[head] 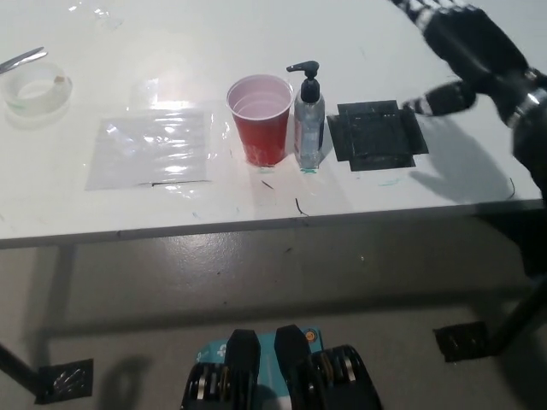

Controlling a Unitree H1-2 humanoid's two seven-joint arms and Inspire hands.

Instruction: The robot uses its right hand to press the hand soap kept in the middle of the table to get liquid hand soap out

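A clear hand soap bottle with a black pump head stands upright near the middle of the white table. A red plastic cup stands right beside it, to its left in the picture. My black right hand hovers high at the upper right, well away from the bottle, its fingers spread and holding nothing. The left hand is not in view.
A black square mat lies just right of the bottle. A clear plastic sheet lies left of the cup. A roll of clear tape sits at the far left edge. The table's front edge runs across the picture's middle.
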